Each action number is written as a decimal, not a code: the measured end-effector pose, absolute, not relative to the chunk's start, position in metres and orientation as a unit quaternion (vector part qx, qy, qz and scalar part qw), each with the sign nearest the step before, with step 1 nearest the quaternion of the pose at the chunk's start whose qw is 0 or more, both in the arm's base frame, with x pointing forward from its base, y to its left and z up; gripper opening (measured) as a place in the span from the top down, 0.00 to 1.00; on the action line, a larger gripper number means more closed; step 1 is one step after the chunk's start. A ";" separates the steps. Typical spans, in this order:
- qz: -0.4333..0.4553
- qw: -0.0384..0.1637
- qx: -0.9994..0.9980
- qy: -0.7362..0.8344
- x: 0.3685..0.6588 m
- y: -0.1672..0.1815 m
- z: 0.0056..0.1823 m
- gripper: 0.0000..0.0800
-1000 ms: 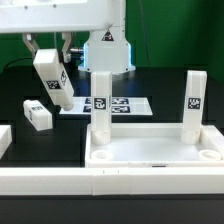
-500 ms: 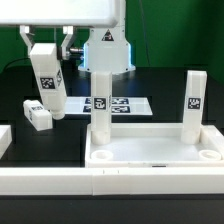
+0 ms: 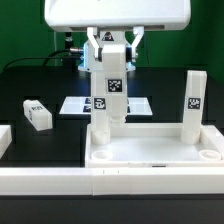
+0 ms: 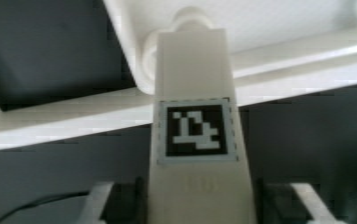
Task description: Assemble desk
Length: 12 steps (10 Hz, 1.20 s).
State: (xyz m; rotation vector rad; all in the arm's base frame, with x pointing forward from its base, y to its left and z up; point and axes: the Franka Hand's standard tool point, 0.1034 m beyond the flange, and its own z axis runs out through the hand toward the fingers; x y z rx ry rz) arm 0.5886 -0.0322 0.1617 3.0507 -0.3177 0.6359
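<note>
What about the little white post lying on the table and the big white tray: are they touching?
Apart. The exterior view shows a strip of bare black table between the lying post and the tray.

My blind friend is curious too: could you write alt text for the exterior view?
The robot's tool grips a white square plastic post leg, tagged black-and-white, upright over the near left part of a white rectangular plastic tray-like tabletop. Two standing legs occupy its far corners; a fourth leg lies loose on the black table.
</note>
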 end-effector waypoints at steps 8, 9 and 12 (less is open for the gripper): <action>0.231 -0.018 0.968 -0.099 0.596 0.059 0.164 0.64; 0.229 -0.017 0.968 -0.101 0.595 0.057 0.162 0.64; 0.306 -0.012 0.948 -0.083 0.599 0.072 0.161 0.64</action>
